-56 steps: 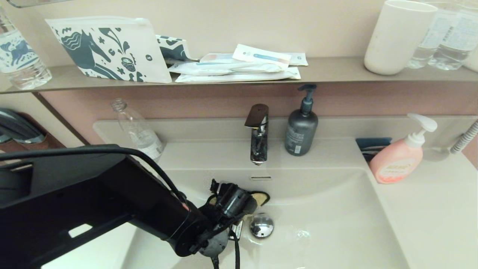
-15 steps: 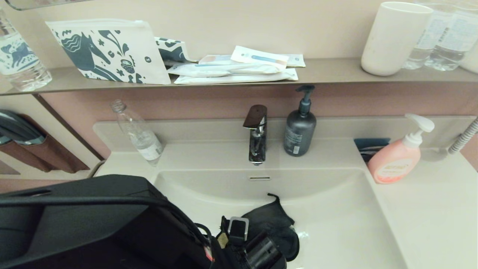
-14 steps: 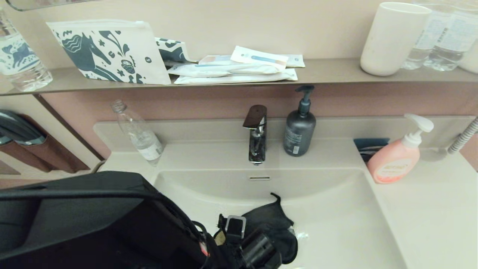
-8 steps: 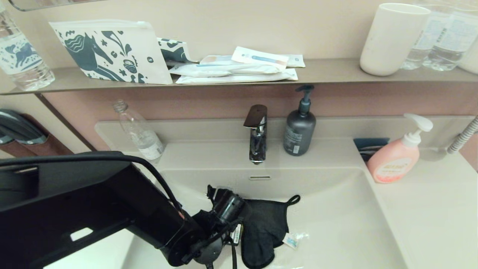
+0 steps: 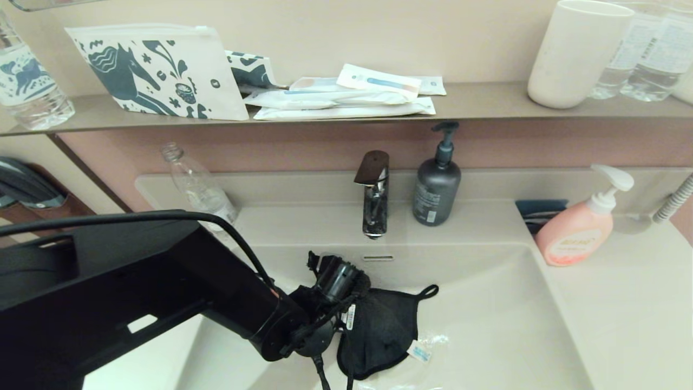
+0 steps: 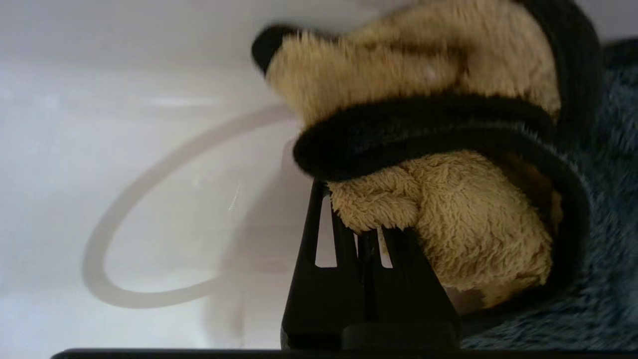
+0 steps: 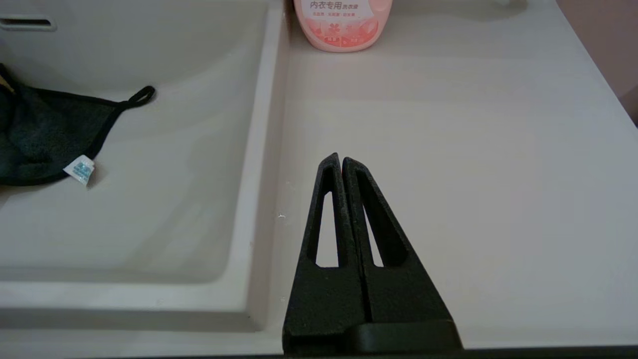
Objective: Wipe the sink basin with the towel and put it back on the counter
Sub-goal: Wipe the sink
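The right end effector (image 7: pixel 341 162) rests with its fingers together over the bare table (image 7: pixel 448 149), just beside the basin's right edge. Inside the sink basin (image 5: pixel 487 325), the left end effector (image 6: pixel 366 234) is clamped on the towel (image 5: pixel 381 330), which spreads black side up in the middle. Open basin floor remains to its right. Further back stands the faucet (image 5: pixel 374 200).

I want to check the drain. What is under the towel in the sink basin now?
The towel, pinched by the shut left gripper, lies black side up on the sink basin floor. The drain plug cannot be seen; it may be covered.
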Controlling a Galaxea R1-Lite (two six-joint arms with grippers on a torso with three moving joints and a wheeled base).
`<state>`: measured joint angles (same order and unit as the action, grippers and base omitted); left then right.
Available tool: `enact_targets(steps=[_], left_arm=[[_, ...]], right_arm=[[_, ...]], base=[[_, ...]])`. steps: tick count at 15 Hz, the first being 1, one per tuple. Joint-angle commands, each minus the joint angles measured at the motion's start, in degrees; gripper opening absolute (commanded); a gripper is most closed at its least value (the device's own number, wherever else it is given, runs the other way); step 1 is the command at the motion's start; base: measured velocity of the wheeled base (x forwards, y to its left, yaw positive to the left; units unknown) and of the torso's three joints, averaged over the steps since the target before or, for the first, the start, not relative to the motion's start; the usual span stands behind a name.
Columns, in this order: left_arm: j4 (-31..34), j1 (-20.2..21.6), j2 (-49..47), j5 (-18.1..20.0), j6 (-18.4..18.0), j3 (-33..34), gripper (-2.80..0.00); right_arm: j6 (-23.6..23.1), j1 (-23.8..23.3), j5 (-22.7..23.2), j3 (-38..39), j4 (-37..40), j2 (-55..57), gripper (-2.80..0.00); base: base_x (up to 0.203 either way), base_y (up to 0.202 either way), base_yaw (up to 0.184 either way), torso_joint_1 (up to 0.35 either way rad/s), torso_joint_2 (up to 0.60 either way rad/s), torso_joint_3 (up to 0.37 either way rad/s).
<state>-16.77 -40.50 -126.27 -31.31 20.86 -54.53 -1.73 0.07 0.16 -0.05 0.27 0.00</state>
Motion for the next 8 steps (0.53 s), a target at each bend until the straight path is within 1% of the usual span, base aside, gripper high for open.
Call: enact_targets(steps=[1,3,5,8], left_arm=[[-0.7,-1.8,-0.2,-0.2,1.0,-2.9,-2.8],[-0.4,-3.8,0.1,-1.1,2.8,-4.0,-2.8],[0.3,-5.3,0.6,-1.6,3.9,-4.2,-2.8],[4.1,-6.2,0.9,-1.7,7.9,-6.3,-2.8]], right_arm=[[0.0,0.0,0.0,0.0,0.0,0.1,-2.8],[0.0,0.0,0.0,0.0,0.0,0.1,-2.8],[0.0,0.0,0.0,0.0,0.0,0.1,-2.8],[0.0,0.0,0.0,0.0,0.0,0.1,-2.8]], base=[[0.0,0.0,0.0,0.0,0.0,0.0],[0.0,0.0,0.0,0.0,0.0,0.0],[0.0,0.0,0.0,0.0,0.0,0.0],[0.0,0.0,0.0,0.0,0.0,0.0]])
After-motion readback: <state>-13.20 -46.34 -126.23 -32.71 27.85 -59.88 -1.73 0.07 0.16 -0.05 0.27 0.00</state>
